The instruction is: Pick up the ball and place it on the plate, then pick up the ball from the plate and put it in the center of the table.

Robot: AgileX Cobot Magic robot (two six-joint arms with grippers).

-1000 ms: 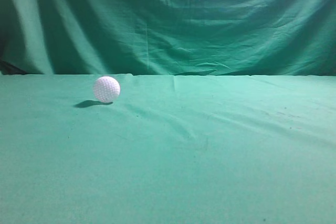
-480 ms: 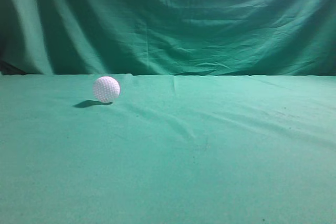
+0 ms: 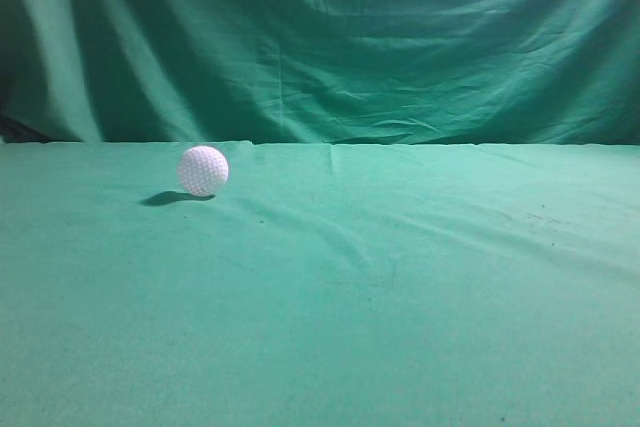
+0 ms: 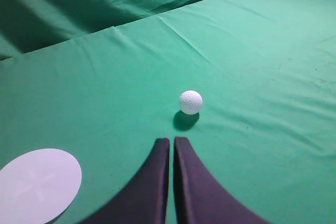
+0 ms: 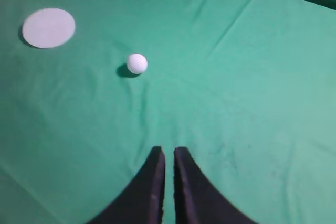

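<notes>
Ball [image 4: 190, 102] rests free on the surface [image 4: 273, 77], just ahead of the left claw [image 4: 172, 141], slightly to its right. Plate [image 4: 38, 184] lies off to that claw's left. Right claw [image 5: 168, 151] well back from the ball. Both claws narrow, tips nearly together, holding nothing.

Risk: descending without spreading, tips would nudge the ball and set it rolling across the wrinkled cloth.

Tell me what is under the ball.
The ball rests on the table's green cloth, a dark shadow beside it. The plate lies apart, bare. What the cloth covers is hidden.
</notes>
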